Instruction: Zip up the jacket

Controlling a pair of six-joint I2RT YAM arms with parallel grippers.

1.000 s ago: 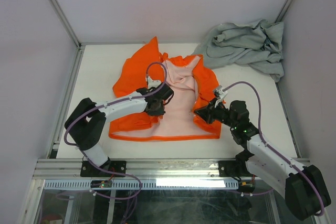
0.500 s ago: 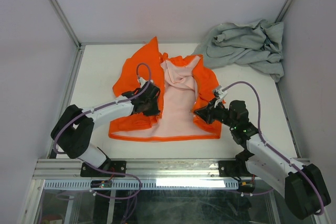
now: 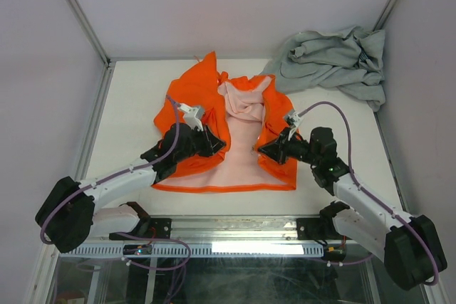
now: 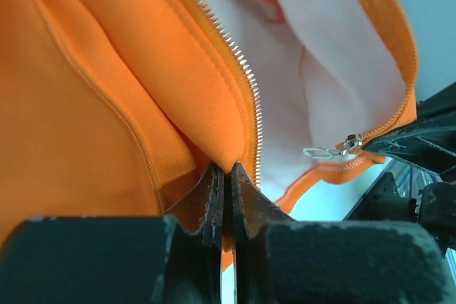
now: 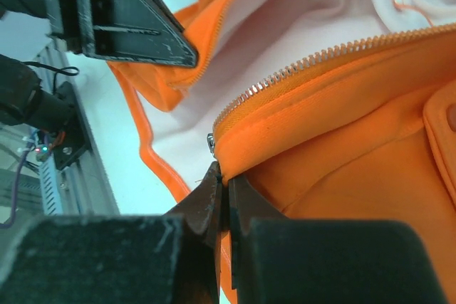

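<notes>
The orange jacket (image 3: 206,97) lies open on the white worktop (image 3: 132,105), left of centre, with its pale pink lining (image 3: 239,154) facing up and the front unzipped. The left pincer (image 4: 226,170) is pressed together on the left front edge near the hem, pinching a fold of orange fabric just beside the metal zipper teeth (image 4: 246,83). The right pincer (image 5: 222,176) is clamped on the right front edge — its tips grip the fabric just under the zipper slider (image 5: 211,142), whose pull tab (image 4: 317,152) sticks out over the lining. The two edges lie apart. A crumpled light grey garment (image 3: 331,62) sits in the far right corner — near the jacket's far right shoulder.
</notes>
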